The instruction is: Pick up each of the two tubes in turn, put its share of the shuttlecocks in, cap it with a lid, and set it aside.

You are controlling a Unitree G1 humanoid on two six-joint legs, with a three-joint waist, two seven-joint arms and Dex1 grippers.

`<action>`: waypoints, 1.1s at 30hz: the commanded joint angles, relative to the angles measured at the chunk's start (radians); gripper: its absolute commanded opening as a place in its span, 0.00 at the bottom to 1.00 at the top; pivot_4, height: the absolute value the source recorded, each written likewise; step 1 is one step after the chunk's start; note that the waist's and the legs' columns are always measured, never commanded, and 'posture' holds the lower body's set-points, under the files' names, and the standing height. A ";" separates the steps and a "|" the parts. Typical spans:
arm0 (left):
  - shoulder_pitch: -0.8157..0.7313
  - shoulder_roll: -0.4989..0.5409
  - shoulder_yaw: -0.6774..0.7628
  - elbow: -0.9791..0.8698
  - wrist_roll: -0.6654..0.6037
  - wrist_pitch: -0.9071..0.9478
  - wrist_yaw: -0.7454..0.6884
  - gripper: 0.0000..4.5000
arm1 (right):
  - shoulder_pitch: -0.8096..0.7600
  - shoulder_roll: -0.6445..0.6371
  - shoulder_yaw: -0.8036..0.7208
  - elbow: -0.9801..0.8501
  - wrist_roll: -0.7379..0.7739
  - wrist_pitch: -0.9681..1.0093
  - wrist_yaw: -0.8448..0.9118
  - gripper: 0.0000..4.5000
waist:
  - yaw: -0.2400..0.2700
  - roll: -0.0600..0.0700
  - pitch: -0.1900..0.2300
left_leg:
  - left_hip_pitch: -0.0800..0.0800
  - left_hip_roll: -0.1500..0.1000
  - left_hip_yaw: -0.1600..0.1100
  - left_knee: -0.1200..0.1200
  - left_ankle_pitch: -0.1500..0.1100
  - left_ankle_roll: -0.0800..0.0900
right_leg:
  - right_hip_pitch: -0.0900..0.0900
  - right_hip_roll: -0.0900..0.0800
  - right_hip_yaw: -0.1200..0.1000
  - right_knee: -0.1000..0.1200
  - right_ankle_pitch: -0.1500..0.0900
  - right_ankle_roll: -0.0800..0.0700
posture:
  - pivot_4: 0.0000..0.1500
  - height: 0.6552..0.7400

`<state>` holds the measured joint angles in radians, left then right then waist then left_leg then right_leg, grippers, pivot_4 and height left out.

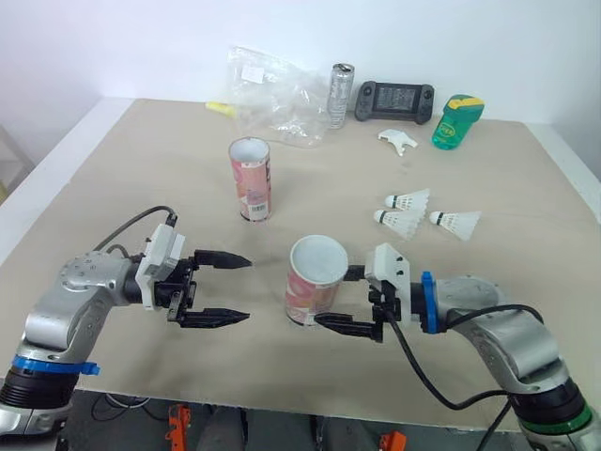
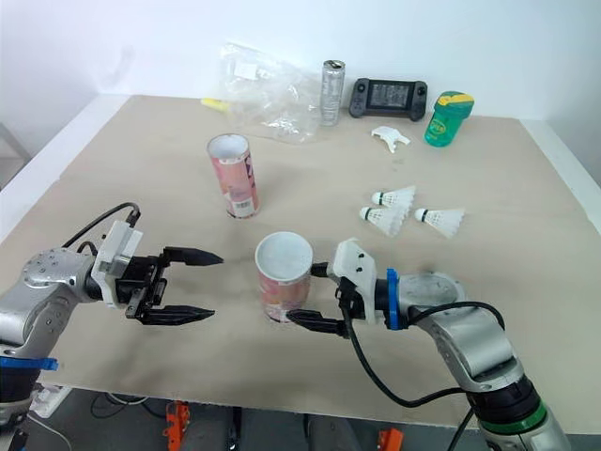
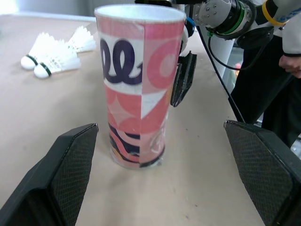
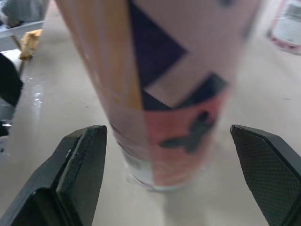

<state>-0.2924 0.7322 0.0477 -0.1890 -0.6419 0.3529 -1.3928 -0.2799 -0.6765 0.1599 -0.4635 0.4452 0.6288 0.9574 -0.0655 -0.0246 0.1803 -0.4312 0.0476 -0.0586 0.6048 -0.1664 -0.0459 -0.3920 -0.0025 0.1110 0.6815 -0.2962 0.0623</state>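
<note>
Two tubes (image 1: 251, 178) upright, mouths up, right gripper (image 1: 331, 297) straddling near tube (image 1: 313, 282)

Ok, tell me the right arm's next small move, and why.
Probably shut the right gripper on the near tube. The gripper stands open around the tube's lower part, with a gap showing on each side, and the tube stands upright, so closing should be enough to grasp it before lifting.

I saw a pink patterned cardboard tube (image 1: 314, 282) standing upright and open-topped near the front edge of the beige worktop (image 1: 122, 188). A second matching tube (image 1: 251, 178) stood upright farther back. Three white feathered shuttlecocks (image 1: 406, 200) lay on their sides to the right, close together.
</note>
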 commanded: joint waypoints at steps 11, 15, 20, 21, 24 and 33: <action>-0.005 0.022 0.020 -0.025 -0.023 0.005 0.006 0.99 | -0.063 0.123 0.096 0.120 -0.068 -0.104 -0.017 1.00 | 0.000 0.000 0.000 | 0.000 0.000 0.000 0.000 0.000 0.000 | 0.000 0.000 0.000 0.000 0.000 -0.001 | 1.00 1.00; -0.015 0.013 0.007 -0.018 -0.014 -0.002 0.006 1.00 | -0.058 0.129 0.093 0.138 -0.067 -0.112 -0.014 0.89 | 0.001 0.000 0.000 | 0.000 0.000 0.000 0.000 0.000 0.000 | 0.000 0.000 0.000 0.000 0.000 -0.001 | 1.00 1.00; -0.025 0.002 -0.012 -0.011 -0.004 -0.010 0.004 1.00 | -0.055 0.121 0.062 0.119 -0.046 -0.087 -0.026 0.65 | 0.001 0.000 0.000 | 0.000 0.000 0.000 0.000 0.000 0.000 | 0.000 0.000 0.000 0.000 0.001 -0.001 | 1.00 1.00; -0.027 -0.001 -0.016 -0.009 0.000 -0.013 0.001 1.00 | -0.056 0.117 0.050 0.113 -0.037 -0.078 -0.030 0.65 | 0.002 0.000 0.000 | 0.000 0.000 0.000 0.000 0.000 0.000 | 0.000 0.000 0.000 0.000 0.001 -0.001 | 1.00 1.00; -0.039 -0.012 -0.029 0.000 0.010 -0.022 -0.003 1.00 | -0.059 0.108 0.002 0.095 -0.010 -0.062 -0.038 0.65 | 0.003 0.000 0.000 | 0.000 0.000 0.000 0.000 0.000 0.000 | 0.000 0.000 0.000 0.000 0.001 -0.001 | 1.00 1.00; -0.280 -0.186 -0.061 0.105 0.009 0.021 0.141 1.00 | -0.130 0.052 -0.422 0.200 0.101 -0.059 -0.200 0.65 | 0.025 0.000 0.001 | -0.002 -0.001 0.000 0.006 0.000 0.000 | 0.001 0.000 0.000 0.000 0.004 0.001 | 1.00 1.00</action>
<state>-0.5290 0.5704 -0.0189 -0.0917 -0.6205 0.3575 -1.2990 -0.3820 -0.6015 -0.1160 -0.2832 0.5007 0.5863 0.8149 -0.0408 -0.0244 0.1815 -0.4345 0.0468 -0.0589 0.6123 -0.1661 -0.0462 -0.3914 -0.0024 0.1105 0.6817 -0.2917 0.0642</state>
